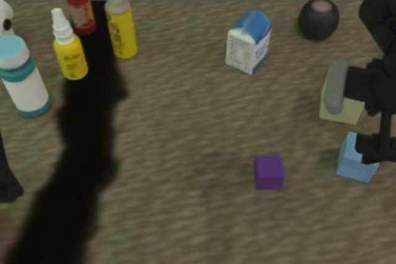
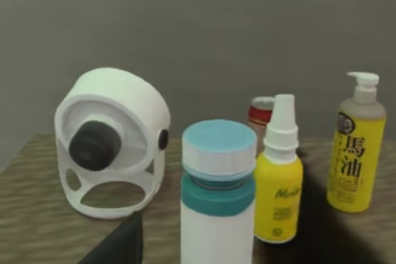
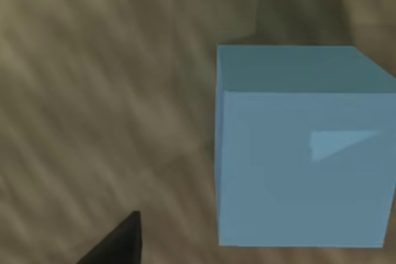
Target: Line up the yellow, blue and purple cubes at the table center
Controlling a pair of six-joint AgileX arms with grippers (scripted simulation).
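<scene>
Purple cube (image 1: pixel 269 172) sits near center; blue cube (image 1: pixel 354 162) and yellow cube (image 1: pixel 346 109) lie far right

Three cubes sit on the desk (image 1: pixel 185 128): one yellow cube (image 1: pixel 346 110), one blue cube (image 1: pixel 354 164), one purple cube (image 1: pixel 269 172). Two yellow bottles (image 1: pixel 70 54) (image 1: pixel 121 26), one white teal-capped bottle (image 1: pixel 22 78), one red can (image 1: pixel 81 9), one milk carton (image 1: pixel 249 41) and one dark ball (image 1: pixel 318 19) join them.

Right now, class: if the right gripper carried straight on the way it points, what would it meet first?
Probably the blue cube: the right gripper hangs right over it, pointing down. Its height above is unclear.
</scene>
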